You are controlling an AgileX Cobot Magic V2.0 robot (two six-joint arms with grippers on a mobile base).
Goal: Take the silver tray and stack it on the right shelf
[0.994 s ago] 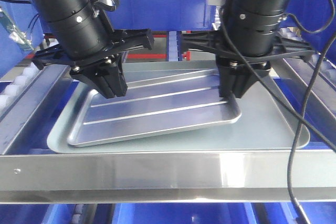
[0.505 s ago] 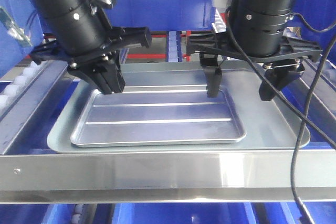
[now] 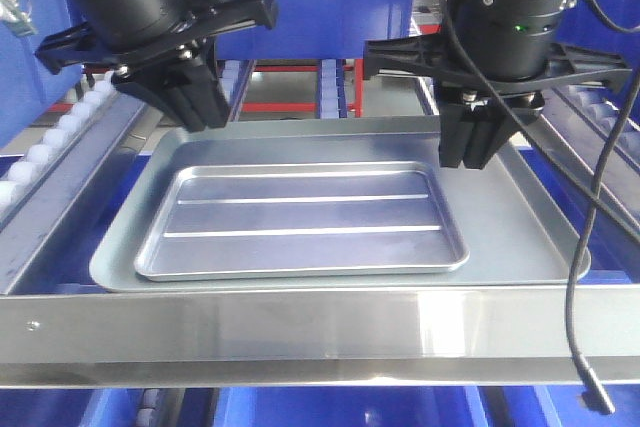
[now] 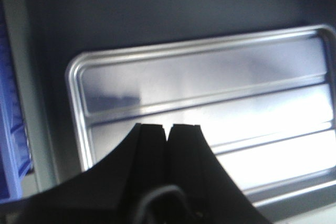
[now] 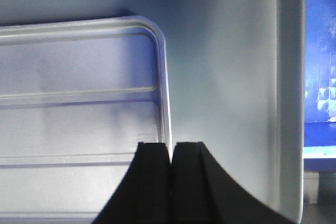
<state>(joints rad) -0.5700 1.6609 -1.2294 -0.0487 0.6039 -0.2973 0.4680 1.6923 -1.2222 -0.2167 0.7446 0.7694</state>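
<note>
Trays first: I see the silver tray (image 3: 300, 217) lying flat inside the larger grey tray (image 3: 520, 227), which sits on the central shelf (image 3: 320, 332) just behind its polished front bar. Its two raised ribs run left to right across the floor, and its rim touches nothing but the grey tray beneath. Both arms hang above it, clear of the metal. My left gripper (image 3: 195, 107) is at about ten o'clock from the tray's centre, its wrist tilted so the fingers angle down and inward over the far left corner; the left wrist camera shows its jaws pressed nearly together, only a thin slit between them, gripping nothing. My right gripper (image 3: 475, 147) is at about two o'clock, pointing almost straight down beside the far right corner, over the bare grey floor next to the silver rim. The right wrist view shows those jaws drawn together too, empty, lined up with the tray's right edge. White rollers (image 3: 45, 152) line the lane at nine o'clock.
</note>
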